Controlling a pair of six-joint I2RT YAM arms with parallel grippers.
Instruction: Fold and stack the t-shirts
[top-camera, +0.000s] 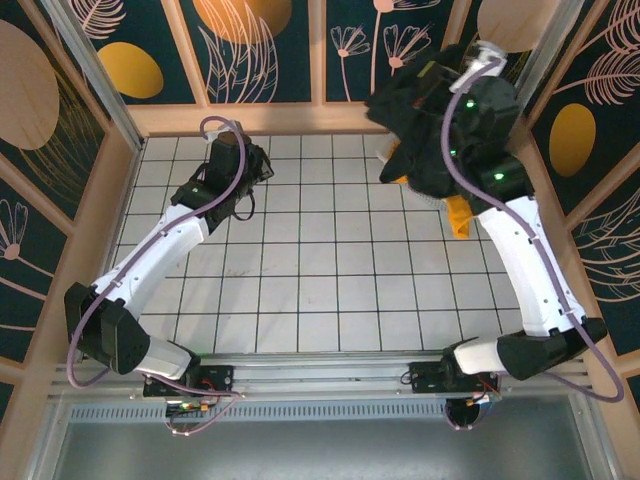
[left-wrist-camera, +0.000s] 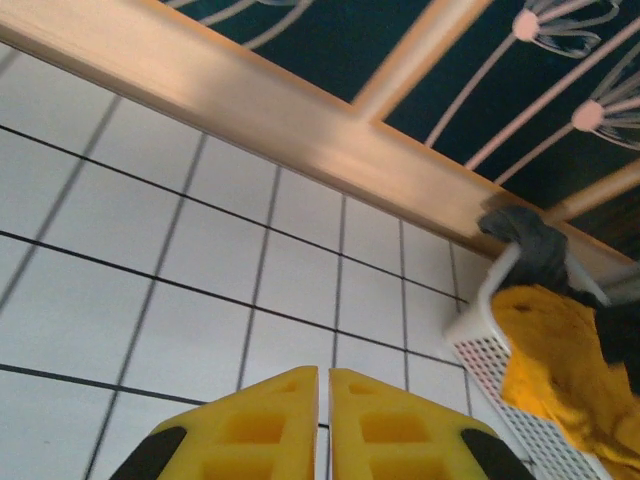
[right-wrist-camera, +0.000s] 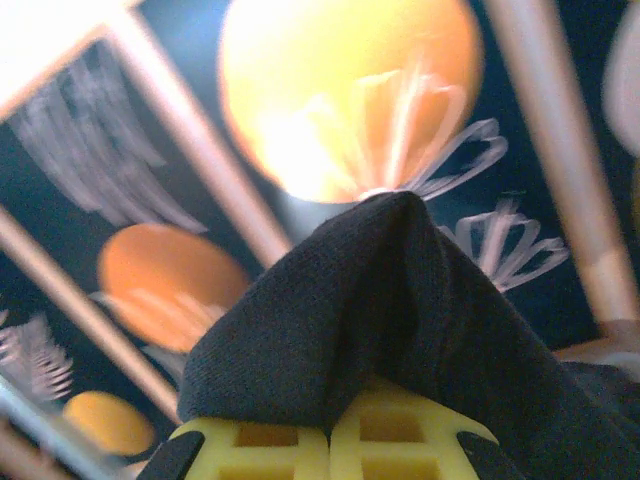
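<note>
White-tiled desk (top-camera: 320, 270) enclosed by a wooden rail (left-wrist-camera: 300, 130) and dark panels (top-camera: 270, 40) with leaf and flower motifs; the white lattice basket (left-wrist-camera: 495, 365) by the far rail serves as landmark. Right gripper (right-wrist-camera: 330, 425) pinches a fold of the black t-shirt (right-wrist-camera: 400, 300), the cloth peaking over its fingers; the arm stands raised above the basket, presumably to draw the garment clear of the rim before spreading it on open tiles. Dark cloth, probably the same shirt, drapes over the basket's far rim, so it may drag or snag. Mustard-yellow t-shirt (left-wrist-camera: 550, 350) lies bunched inside the basket, apparently awaiting its turn. Left gripper (left-wrist-camera: 324, 385) hangs well left of the basket, fingers nearly closed on nothing, low over bare tiles; likely kept aside to leave room. Neither shirt appears folded yet.
</note>
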